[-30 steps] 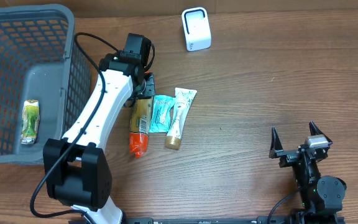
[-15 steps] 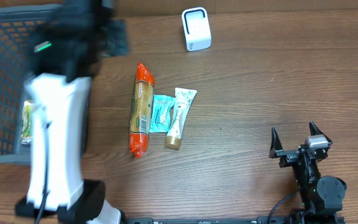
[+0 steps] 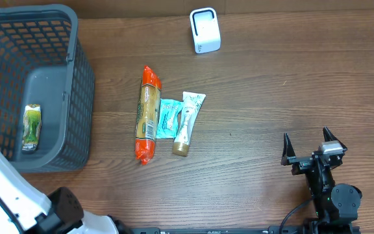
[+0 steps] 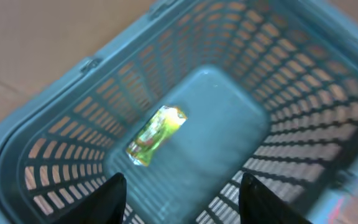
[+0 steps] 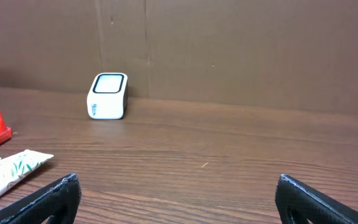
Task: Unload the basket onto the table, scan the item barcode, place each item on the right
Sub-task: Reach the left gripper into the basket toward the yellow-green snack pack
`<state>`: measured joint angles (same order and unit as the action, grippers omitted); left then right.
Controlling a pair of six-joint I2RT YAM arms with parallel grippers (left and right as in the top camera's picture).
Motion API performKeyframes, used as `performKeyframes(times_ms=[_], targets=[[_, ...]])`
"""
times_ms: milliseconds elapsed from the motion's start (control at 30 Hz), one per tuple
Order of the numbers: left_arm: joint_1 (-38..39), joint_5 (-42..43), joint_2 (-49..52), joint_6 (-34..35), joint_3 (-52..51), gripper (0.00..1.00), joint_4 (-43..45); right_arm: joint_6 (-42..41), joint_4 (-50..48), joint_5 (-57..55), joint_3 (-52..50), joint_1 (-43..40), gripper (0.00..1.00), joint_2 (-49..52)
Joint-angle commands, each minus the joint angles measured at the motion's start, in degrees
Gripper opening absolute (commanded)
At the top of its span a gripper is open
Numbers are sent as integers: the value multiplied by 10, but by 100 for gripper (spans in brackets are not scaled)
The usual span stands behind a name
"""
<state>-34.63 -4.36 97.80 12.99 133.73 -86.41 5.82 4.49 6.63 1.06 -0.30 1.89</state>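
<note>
Left gripper fingers apart, nothing between them, hanging above grey plastic mesh basket with green-yellow foil packet on its floor. One second ago it sat at the top end of the tan sausage-shaped pack with orange-red ends. Now that arm is off at the far left edge and the pack lies fully exposed, same spot. Teal sachet and white-green tube just beside it, unmoved. Right gripper jaws wide, empty, unchanged. White boxy scanner near the far edge. Brown wood-grain table; brown cardboard wall behind.
</note>
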Motion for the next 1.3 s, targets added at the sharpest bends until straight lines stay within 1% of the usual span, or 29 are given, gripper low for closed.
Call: performKeyframes(times_ms=[0, 133, 167, 267, 367, 433, 500, 567, 700, 767, 833, 900, 967, 1000, 1133, 1267], targets=[[-21, 47, 12, -9, -89, 50, 40, 0, -3, -2, -6, -2, 100, -3], [-19, 59, 22, -41, -213, 54, 124, 0, -3, -2, -6, -2, 100, -3], [-18, 59, 23, -51, -260, 54, 162, 0, -3, -2, -6, -2, 100, -3], [-17, 54, 23, -77, -314, 60, 214, 0, -3, -2, -6, -2, 100, -3], [-17, 51, 23, -105, -360, 69, 263, 0, -3, -2, -6, -2, 100, -3], [-17, 34, 23, -116, -391, 72, 299, 0, -3, -2, -6, -2, 100, -3], [-17, 4, 23, -124, -420, 74, 335, 0, -3, -2, -6, -2, 100, -3], [-17, -16, 23, -133, -445, 73, 363, 0, -3, -2, -6, -2, 100, -3], [-17, -21, 24, -169, -486, 72, 410, 0, -3, -2, -6, -2, 100, -3], [-17, -21, 28, -188, -502, 74, 429, 0, -3, -2, -6, -2, 100, -3], [-17, -20, 35, -209, -514, 78, 438, 0, -3, -2, -6, -2, 100, -3], [-17, -20, 49, -233, -519, 78, 439, 0, -3, -2, -6, -2, 100, -3], [-17, -17, 70, -237, -519, 83, 433, 0, -3, -2, -6, -2, 100, -3], [-17, -17, 78, -237, -519, 83, 430, 0, -3, -2, -6, -2, 100, -3], [-17, -18, 104, -241, -519, 83, 428, 0, -3, -2, -6, -2, 100, -3], [-17, -21, 120, -252, -519, 79, 433, 0, -3, -2, -6, -2, 100, -3]])
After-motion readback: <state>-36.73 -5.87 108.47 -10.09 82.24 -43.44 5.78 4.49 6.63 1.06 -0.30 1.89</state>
